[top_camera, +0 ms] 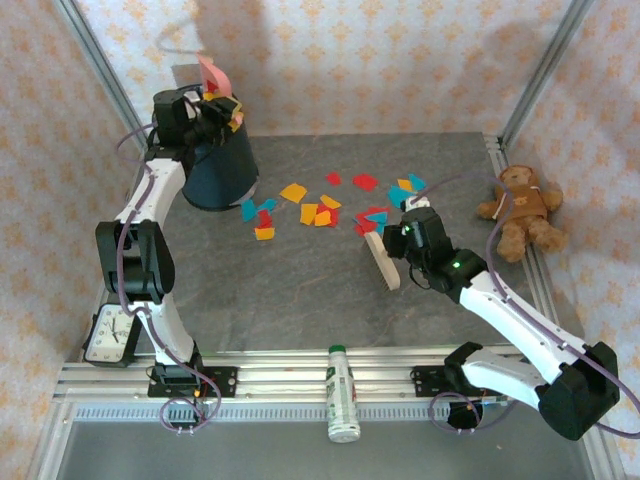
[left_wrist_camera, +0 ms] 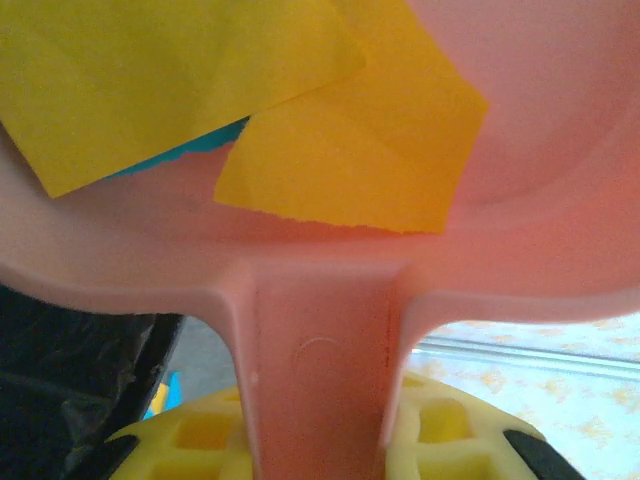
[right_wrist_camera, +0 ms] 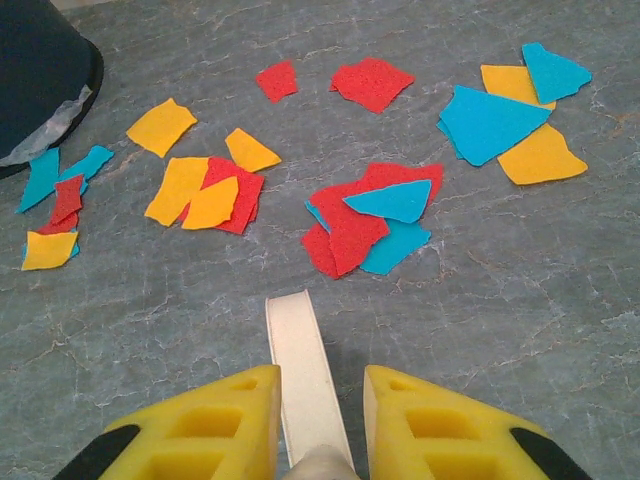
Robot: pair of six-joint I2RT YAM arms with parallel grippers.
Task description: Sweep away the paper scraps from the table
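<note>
Toward the far edge of the table (top_camera: 300, 290), mid-width, the scraps (right_wrist_camera: 345, 235) lie scattered in loose clusters. Just nearer, the right gripper (right_wrist_camera: 320, 420) is clenched on a pale brush (top_camera: 382, 262). Over the bin (top_camera: 220, 170) at the far left corner, the left gripper (left_wrist_camera: 320, 435) grasps the dustpan (left_wrist_camera: 540, 150) by its handle. Yellow scraps sit inside it.

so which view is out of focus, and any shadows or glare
Left wrist view: the pink dustpan sits so close that it looks soft, with a washed-out bright background. Right wrist view: paper scraps and table are sharp, evenly lit. Top external view: soft shadow on the back wall, no glare.
</note>
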